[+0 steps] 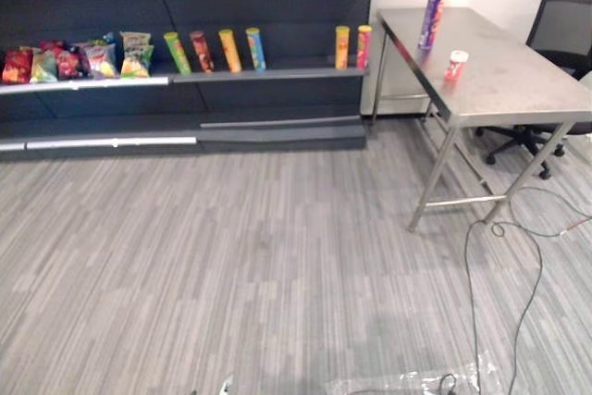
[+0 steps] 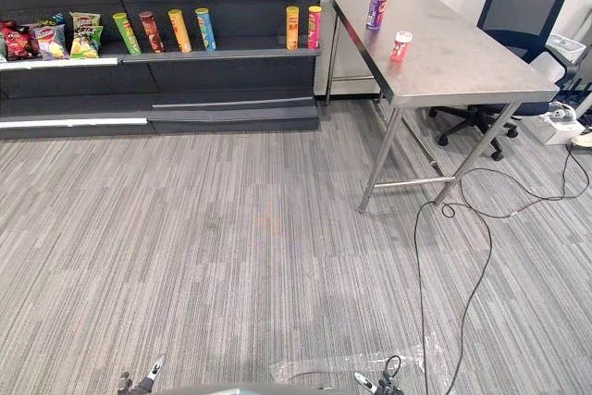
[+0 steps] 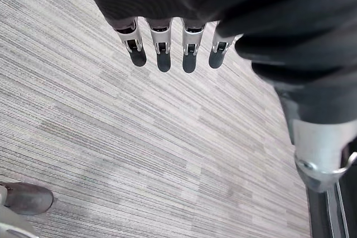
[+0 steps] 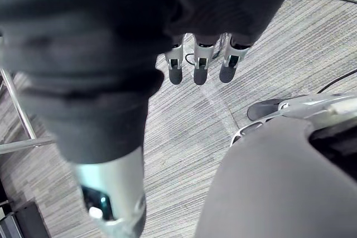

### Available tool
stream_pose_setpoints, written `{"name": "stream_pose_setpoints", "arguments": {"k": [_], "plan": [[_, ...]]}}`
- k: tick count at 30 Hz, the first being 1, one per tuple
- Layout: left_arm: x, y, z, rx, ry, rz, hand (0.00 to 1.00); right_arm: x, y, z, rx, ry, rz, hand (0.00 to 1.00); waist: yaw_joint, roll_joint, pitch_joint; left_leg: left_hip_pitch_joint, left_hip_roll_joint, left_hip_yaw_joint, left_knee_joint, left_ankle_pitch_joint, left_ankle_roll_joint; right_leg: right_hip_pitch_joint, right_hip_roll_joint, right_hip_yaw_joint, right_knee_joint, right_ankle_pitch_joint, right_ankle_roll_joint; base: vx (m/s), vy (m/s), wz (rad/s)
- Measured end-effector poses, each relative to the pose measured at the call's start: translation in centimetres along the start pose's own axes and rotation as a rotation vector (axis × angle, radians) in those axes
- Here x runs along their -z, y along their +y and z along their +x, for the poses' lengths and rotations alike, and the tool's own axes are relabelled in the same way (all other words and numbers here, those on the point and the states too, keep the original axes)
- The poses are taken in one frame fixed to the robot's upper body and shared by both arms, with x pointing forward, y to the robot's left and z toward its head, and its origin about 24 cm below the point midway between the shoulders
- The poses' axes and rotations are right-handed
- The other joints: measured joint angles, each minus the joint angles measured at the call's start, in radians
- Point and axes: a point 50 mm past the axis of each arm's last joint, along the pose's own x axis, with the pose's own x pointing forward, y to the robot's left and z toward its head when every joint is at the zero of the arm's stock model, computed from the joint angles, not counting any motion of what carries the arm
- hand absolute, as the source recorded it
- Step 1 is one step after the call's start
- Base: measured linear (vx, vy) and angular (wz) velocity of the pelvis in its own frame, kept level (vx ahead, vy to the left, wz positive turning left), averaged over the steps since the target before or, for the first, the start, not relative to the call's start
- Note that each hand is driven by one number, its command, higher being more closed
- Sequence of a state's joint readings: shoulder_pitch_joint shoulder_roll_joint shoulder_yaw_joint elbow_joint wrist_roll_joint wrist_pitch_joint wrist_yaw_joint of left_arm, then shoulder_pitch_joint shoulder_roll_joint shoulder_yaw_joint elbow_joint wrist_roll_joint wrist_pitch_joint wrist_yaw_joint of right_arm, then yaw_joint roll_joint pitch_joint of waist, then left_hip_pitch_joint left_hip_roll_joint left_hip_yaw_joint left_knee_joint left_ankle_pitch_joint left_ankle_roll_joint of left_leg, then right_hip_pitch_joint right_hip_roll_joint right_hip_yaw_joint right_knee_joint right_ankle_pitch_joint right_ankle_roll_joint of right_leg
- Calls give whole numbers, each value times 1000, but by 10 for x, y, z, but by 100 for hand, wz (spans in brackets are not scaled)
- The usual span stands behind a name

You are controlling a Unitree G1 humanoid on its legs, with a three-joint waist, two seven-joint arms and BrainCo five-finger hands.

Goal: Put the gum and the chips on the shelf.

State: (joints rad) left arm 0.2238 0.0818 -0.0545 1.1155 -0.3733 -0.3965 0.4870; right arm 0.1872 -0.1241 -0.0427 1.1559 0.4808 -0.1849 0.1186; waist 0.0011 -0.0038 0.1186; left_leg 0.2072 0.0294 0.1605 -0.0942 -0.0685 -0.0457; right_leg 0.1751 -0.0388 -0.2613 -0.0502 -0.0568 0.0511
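1. A steel table [image 1: 518,80] stands at the right on grey striped carpet [image 1: 231,256]. A black office chair [image 1: 561,34] sits behind the table's right edge.
2. The purple chips can [image 1: 431,19] stands upright on the table near its far left corner, just in from the left edge.
3. The gum bottle [image 1: 456,65], small and red with a pale top, stands upright on the same table. It is on the near side of the chips can and apart from it, in the left half of the tabletop.
4. The dark shelf [image 1: 268,74] runs along the far wall at the left, and its right end is just beside the table's far left corner.
5. On the shelf's middle board stand four chips tubes [image 1: 229,50] in a row: green, brown, orange and blue. Two more, yellow and pink, stand side by side at the board's right end.
6. Snack bags [image 1: 74,60] fill the left part of that board, and more packs line the board above.
7. The left hand [image 3: 162,48] hangs over the carpet with its fingers straight and released, grasping nothing.
8. The right hand [image 4: 199,62] also hangs over the carpet, fingers straight and released, thumb apart from them, with nothing in it.
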Motion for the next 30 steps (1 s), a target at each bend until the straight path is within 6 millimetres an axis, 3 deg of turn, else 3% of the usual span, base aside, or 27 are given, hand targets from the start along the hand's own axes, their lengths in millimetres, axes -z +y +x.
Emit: {"name": "stream_pose_setpoints", "arguments": {"k": [21,24,27,30], "plan": [[2,2,0,-33,14,10,0,-2,1,1,-7,-5,-3,0,0,-7,12,5,0,11,-1,-1,-1,4,1,6,3,-2,-1,-18,-9,-1],[0,2,1,-31,8,6,0,-7,4,1,-11,-65,-16,0,-3,-7,24,-2,0,-8,2,4,6,-22,-9,-11,68,-34,-6,-26,-12,17],[-8,3,4,-44,-14,-8,0,-14,10,2,-14,-125,-52,0,-4,-19,49,-69,-3,-15,104,-18,-1,-85,-38,-29,181,-82,-13,-63,-20,24],[-12,2,6,-69,-13,-40,0,-23,14,4,-9,-164,-54,0,-2,-26,91,-167,22,-6,310,-89,-12,-121,-45,-33,252,-122,-29,-126,-43,14]]}}
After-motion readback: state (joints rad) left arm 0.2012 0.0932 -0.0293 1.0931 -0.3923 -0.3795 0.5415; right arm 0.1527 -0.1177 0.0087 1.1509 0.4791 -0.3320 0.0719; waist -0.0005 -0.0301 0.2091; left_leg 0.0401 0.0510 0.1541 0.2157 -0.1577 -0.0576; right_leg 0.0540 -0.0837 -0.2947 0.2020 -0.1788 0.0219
